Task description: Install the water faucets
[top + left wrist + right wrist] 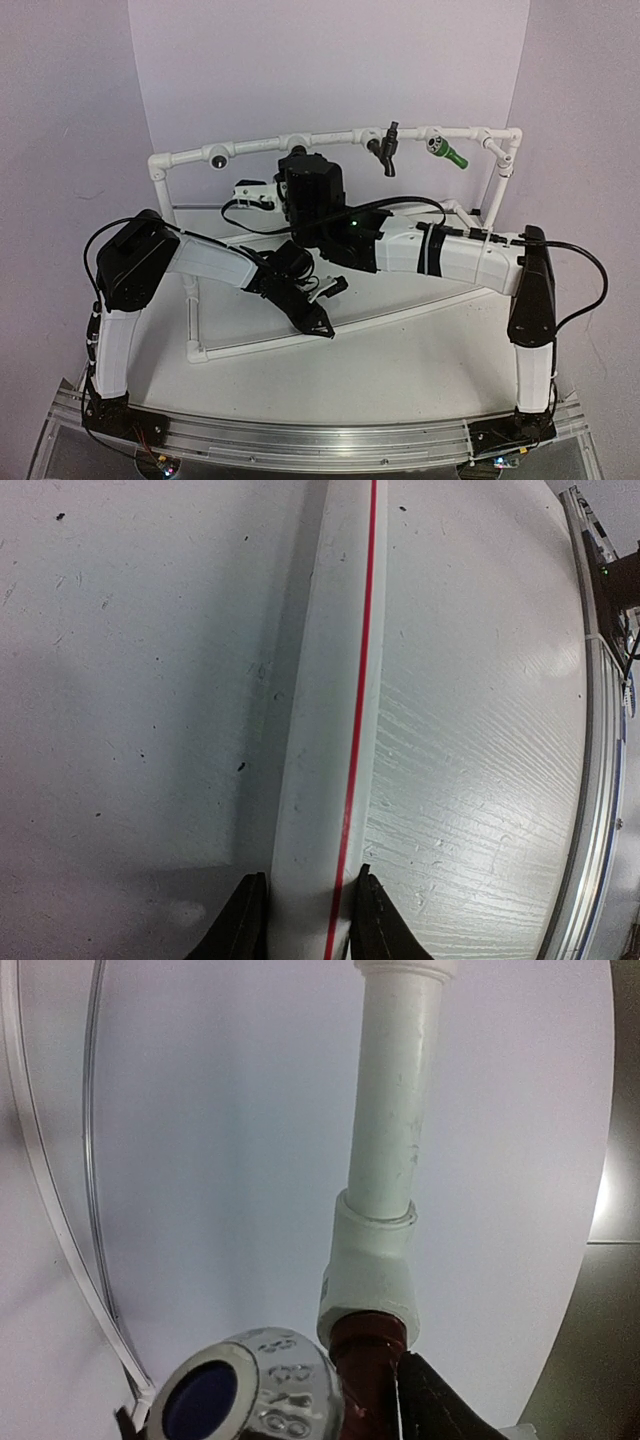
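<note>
The reddish-brown faucet (300,1385) meets a white tee (370,1270) of the frame (255,147) at the bottom of the right wrist view. It lies between the fingers of the right pincer (280,1415), one dark finger (440,1400) touching it, though I cannot tell whether that pincer is clamped. A black faucet (385,150) and a green faucet (446,153) hang on the frame's top pipe at upper right of the overhead view, four faucets in all. The left pincer (308,900) is clamped on the bottom pipe (330,680), which lies on the white, speckled counter (120,680), with pale lilac walls (330,60) behind and one metal rail (320,440) along the bottom edge.
</note>
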`<action>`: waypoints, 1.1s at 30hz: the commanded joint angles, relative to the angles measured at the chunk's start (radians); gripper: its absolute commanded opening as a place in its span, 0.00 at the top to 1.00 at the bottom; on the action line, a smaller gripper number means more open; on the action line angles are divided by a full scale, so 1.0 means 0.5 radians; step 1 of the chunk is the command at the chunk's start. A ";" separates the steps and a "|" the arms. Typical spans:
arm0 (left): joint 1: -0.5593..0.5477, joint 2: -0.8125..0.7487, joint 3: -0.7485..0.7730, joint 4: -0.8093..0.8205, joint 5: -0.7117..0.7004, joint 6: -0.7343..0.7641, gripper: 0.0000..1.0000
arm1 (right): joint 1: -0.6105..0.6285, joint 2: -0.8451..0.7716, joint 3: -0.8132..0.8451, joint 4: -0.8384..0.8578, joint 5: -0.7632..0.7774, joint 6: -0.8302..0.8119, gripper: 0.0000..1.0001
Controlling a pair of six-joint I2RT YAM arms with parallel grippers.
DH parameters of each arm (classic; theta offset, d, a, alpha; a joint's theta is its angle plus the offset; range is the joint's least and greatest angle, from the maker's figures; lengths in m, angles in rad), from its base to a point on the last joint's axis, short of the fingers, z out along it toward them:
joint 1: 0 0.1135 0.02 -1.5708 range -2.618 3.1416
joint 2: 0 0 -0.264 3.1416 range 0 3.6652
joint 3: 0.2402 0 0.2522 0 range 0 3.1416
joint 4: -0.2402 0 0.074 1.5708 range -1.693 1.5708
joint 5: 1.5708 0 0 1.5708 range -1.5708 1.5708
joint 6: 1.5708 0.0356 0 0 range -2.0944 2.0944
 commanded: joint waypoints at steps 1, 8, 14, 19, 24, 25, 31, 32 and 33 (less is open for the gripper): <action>-0.045 0.316 -0.165 -0.327 -0.361 -0.155 0.98 | -0.013 0.080 0.202 0.113 0.050 0.486 0.58; -0.045 0.324 -0.162 -0.326 -0.359 -0.155 0.98 | -0.037 0.262 0.501 0.108 0.087 1.634 0.83; -0.045 0.328 -0.161 -0.325 -0.363 -0.153 0.98 | -0.127 -0.039 0.189 -0.029 -0.446 3.239 1.00; -0.044 0.325 -0.165 -0.326 -0.367 -0.155 0.98 | -0.306 -0.187 0.020 -0.029 -0.849 4.273 1.00; -0.043 0.317 -0.170 -0.323 -0.404 -0.157 0.98 | -0.320 -0.162 0.098 -0.024 -1.172 4.339 0.95; -0.043 0.311 -0.171 -0.322 -0.411 -0.159 0.98 | -0.320 -0.165 0.096 -0.032 -1.223 4.278 0.81; -0.022 0.217 -0.229 -0.250 -0.468 -0.195 0.85 | -0.249 -0.375 -0.264 -0.129 -1.249 3.685 0.06; -0.015 0.184 -0.245 -0.222 -0.466 -0.202 0.82 | -0.221 -0.437 -0.355 -0.148 -1.223 3.565 0.02; -0.008 0.157 -0.261 -0.198 -0.462 -0.211 0.79 | -0.195 -0.486 -0.424 -0.190 -1.164 3.423 0.02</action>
